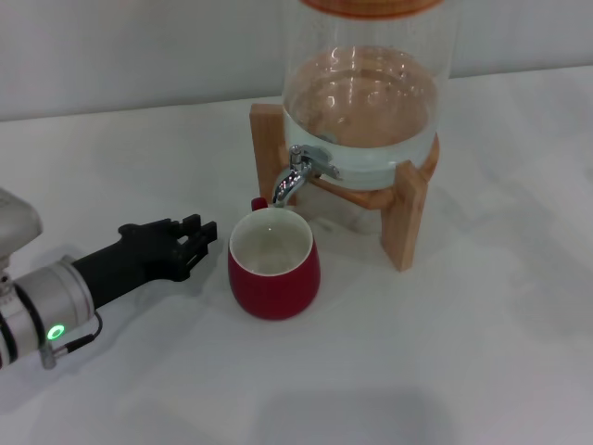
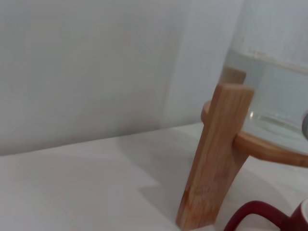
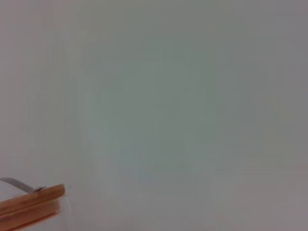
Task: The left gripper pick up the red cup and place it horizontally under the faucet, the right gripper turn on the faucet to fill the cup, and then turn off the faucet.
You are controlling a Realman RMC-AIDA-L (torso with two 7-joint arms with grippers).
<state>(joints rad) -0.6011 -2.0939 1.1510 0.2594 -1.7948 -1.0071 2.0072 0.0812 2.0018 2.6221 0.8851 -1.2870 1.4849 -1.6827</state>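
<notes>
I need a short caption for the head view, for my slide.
Red cup upright under the faucet; left gripper beside it.

No text, label, brand, number or sign can be read on anything here.

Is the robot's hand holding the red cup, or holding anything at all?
Nothing is held. The left gripper sits just beside the red cup, apart from it, fingers empty. The right gripper is out of sight.
</notes>
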